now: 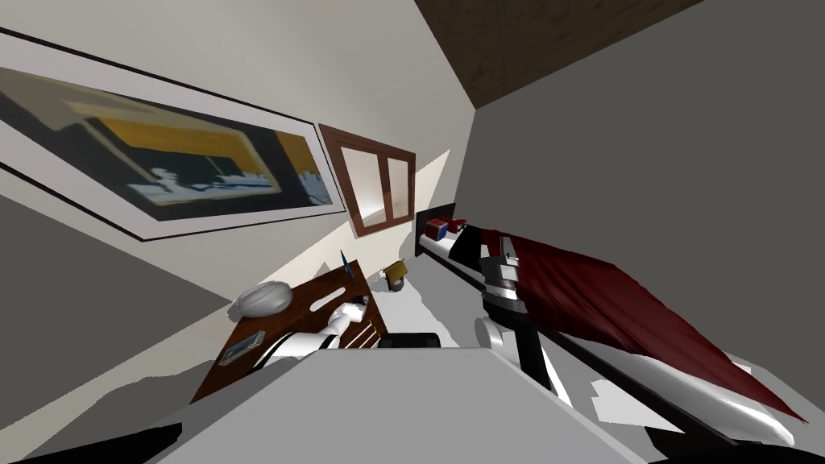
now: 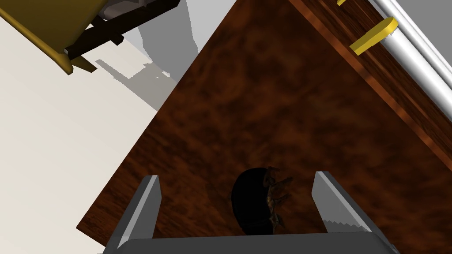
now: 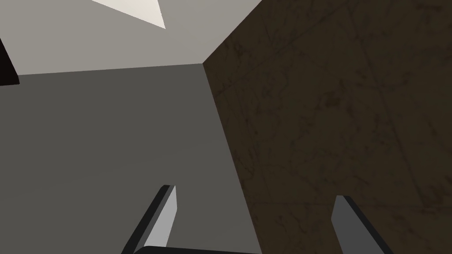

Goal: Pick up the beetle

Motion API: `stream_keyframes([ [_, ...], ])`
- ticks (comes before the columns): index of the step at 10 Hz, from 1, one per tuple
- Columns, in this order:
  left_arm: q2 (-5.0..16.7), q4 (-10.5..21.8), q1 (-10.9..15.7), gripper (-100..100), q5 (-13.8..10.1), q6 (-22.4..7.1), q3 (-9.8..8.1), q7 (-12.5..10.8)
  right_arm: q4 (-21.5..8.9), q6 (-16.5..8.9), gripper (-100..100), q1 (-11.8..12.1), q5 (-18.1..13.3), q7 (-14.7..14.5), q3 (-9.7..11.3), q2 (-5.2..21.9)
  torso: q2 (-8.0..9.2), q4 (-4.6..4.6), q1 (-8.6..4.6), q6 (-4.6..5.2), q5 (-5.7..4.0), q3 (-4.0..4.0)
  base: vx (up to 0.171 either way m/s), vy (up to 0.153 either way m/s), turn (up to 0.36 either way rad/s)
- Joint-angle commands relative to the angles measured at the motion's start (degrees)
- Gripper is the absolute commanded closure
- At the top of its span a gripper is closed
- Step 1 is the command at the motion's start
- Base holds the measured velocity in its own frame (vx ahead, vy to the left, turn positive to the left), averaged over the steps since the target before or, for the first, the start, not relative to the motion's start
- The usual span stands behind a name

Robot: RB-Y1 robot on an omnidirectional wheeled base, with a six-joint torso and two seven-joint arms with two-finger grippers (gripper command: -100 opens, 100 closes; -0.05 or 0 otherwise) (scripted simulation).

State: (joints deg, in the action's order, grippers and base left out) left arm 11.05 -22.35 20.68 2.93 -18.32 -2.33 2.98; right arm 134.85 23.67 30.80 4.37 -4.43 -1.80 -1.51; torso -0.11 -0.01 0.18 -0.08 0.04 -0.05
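Left claw [image 2: 237, 175] sits spread wide with the dark beetle [image 2: 254, 203] lying between its blades on the brown worktop [image 2: 273, 97], so I'd ease lower, keep it centred, then pinch gently; right claw [image 3: 256, 192] hangs apart too, idle

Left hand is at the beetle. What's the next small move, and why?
Probably close the left hand. The dark beetle lies on the brown wooden top between its open fingers, close to the hand's body, with a gap on each side, so closing should catch it.
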Motion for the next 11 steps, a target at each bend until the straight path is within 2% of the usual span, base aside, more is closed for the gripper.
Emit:
stream_keyframes([
  [1, -0.25, 1.15, -0.07, -100, 1.91, 1.12, -0.85, -1.89, 0.00, 0.00, 0, 0.00, 0.00, 0.00, 0.00, 0.00, 0.00, 0.00, 0.00, 0.00, 0.00, 0.00, 0.007, 0.038, -0.109],
  [2, -0.17, 0.91, 0.03, -100, 1.23, 0.71, -0.53, -1.17, 0.00, 0.00, 0, 0.00, 0.00, 0.00, 0.00, 0.00, 0.00, 0.00, 0.01, 0.00, 0.00, 0.00, 0.003, 0.018, -0.021],
  [3, -0.19, 1.03, 0.04, 100, 1.37, 0.91, -0.58, -1.42, 0.00, 0.00, 0, 0.00, 0.00, 0.00, 0.00, 0.00, 0.00, 0.00, -0.05, -0.02, -0.01, 0.00, 0.000, 0.000, 0.000],
  [7, -0.18, 1.03, 0.04, 100, 1.39, 0.87, -0.54, -1.33, 0.00, 0.00, 0, 0.00, 0.00, 0.00, 0.00, 0.00, 0.01, 0.01, -0.10, -0.04, -0.01, 0.01, 0.000, 0.000, 0.000],
  [8, -0.18, 1.02, 0.04, 0, 1.40, 0.87, -0.54, -1.33, 0.00, 0.00, 0, 0.00, 0.00, 0.00, 0.00, 0.00, 0.01, 0.01, -0.10, -0.04, 0.00, 0.01, 0.000, 0.000, 0.000],
  [9, 0.19, 1.11, 0.65, 100, -0.73, 0.54, 0.17, 0.45, 0.00, 0.00, 0, 0.00, 0.00, 0.00, 0.00, 0.00, 0.01, 0.00, -0.10, -0.05, 0.00, 0.01, 0.001, -0.021, 0.139],
  [10, 0.19, 1.11, 0.65, 100, -0.73, 0.54, 0.17, 0.45, 0.00, 0.00, 0, 0.01, 0.00, 0.00, 0.00, -0.01, 0.01, 0.00, -0.16, -0.09, -0.03, 0.00, 0.001, -0.030, 0.083],
  [11, 0.41, 1.10, 1.01, 100, -2.05, 0.25, 0.68, 1.62, 0.00, 0.00, 0, 0.00, 0.00, 0.00, 0.00, -0.01, 0.02, 0.01, -0.19, -0.07, -0.02, 0.01, -0.008, -0.035, 0.067],
])
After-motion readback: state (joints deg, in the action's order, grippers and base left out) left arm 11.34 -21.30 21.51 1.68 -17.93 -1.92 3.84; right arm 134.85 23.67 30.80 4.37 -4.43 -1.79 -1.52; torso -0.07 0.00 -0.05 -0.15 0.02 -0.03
